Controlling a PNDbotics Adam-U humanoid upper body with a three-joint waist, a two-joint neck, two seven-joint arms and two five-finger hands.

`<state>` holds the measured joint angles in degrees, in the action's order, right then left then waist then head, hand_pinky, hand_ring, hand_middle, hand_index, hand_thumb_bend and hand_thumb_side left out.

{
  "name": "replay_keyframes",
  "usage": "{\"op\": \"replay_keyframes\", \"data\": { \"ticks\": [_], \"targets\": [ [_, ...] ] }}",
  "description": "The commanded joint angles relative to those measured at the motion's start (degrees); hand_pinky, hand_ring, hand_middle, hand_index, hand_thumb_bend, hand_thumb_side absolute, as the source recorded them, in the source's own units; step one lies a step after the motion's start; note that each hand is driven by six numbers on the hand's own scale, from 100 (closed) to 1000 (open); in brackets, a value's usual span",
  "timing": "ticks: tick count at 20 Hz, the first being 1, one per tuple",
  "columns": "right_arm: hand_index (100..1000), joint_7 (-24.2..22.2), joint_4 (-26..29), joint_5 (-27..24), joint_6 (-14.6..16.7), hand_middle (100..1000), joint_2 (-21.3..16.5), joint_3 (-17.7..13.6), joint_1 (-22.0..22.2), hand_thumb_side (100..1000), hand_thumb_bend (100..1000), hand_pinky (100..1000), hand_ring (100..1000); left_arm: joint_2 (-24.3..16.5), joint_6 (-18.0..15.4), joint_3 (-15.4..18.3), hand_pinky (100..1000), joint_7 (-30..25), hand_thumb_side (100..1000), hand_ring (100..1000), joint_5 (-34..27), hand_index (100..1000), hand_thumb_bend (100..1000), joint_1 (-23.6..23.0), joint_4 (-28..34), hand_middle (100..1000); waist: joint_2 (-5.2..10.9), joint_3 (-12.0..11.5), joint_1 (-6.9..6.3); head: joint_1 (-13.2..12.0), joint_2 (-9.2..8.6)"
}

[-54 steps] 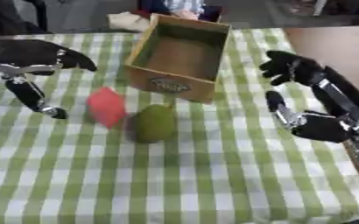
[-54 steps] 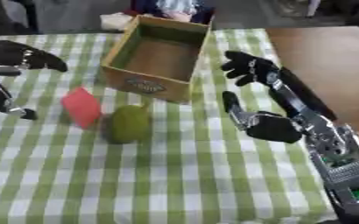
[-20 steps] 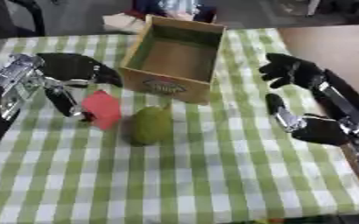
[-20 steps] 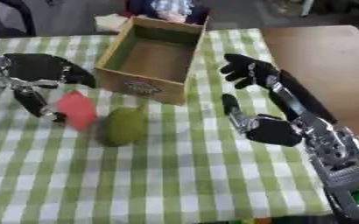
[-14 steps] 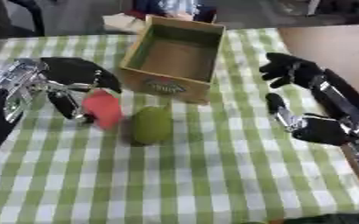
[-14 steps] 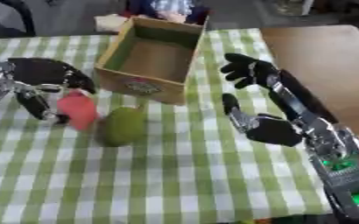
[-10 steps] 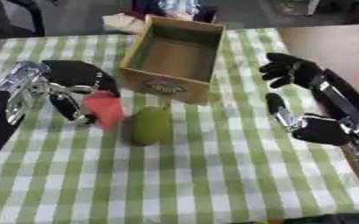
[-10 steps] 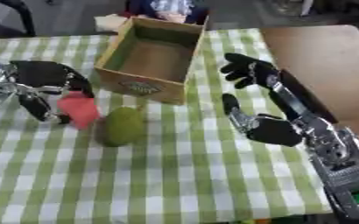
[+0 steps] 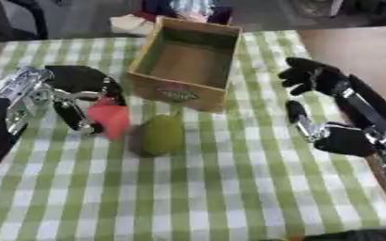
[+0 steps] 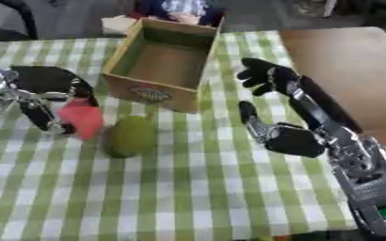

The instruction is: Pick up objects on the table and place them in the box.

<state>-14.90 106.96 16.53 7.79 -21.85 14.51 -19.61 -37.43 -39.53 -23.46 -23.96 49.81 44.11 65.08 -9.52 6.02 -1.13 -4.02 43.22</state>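
Note:
A red block (image 9: 110, 120) stands on the green checked tablecloth, left of a green pear-shaped fruit (image 9: 163, 134). My left hand (image 9: 74, 89) is around the red block, fingers curled over its top and thumb at its left side. An open wooden box (image 9: 189, 61) with nothing visible inside sits just behind the fruit. My right hand (image 9: 334, 108) hangs open above the table's right part, fingers spread, holding nothing.
The checked cloth (image 9: 229, 188) covers the table up to a bare brown strip (image 9: 344, 47) on the right. A person sits at the far edge behind the box.
My left hand has come in from the left and closed around the red block. The right hand has stayed where it was.

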Motion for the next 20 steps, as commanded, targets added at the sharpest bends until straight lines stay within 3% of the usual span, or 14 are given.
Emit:
{"op": "replay_keyframes", "data": {
  "ticks": [1,5,9,13,20],
  "targets": [
    [970,-0.1,0.5,-0.2,0.1,789,-0.6,-0.3,-0.6,496,100,719,788,-3.9,-6.1,1.5,724,-7.3,110,601,-3.5,653,304,1.3,3.9,482,0.89,-0.1,-0.1,0.0,-0.53],
    [970,-0.1,0.5,-0.2,0.1,789,-0.6,-0.3,-0.5,496,100,718,788,-5.4,-4.1,2.2,724,-8.4,100,615,-6.7,664,325,2.1,7.7,494,0.99,-0.2,-0.2,0.1,-0.52],
    [970,-0.1,0.4,-0.2,0.1,789,-0.6,-0.3,-0.3,497,100,718,788,-4.1,-1.5,5.7,725,-7.2,100,626,-5.4,675,336,7.2,8.6,504,1.28,-0.3,-0.24,0.1,-0.49],
    [970,-0.5,0.3,-0.4,0.2,789,-0.3,0.2,-0.4,499,100,717,787,0.8,0.2,8.0,728,-5.1,100,657,0.5,703,337,12.0,3.5,531,1.3,0.5,-0.22,-0.4,-0.41],
    [969,-1.2,0.4,-0.9,0.3,787,0.3,0.9,-0.9,500,100,716,786,8.7,3.3,11.5,736,6.2,124,712,15.4,745,363,16.5,-6.4,583,1.28,2.7,-0.19,-1.3,-0.56]
  ]
}}
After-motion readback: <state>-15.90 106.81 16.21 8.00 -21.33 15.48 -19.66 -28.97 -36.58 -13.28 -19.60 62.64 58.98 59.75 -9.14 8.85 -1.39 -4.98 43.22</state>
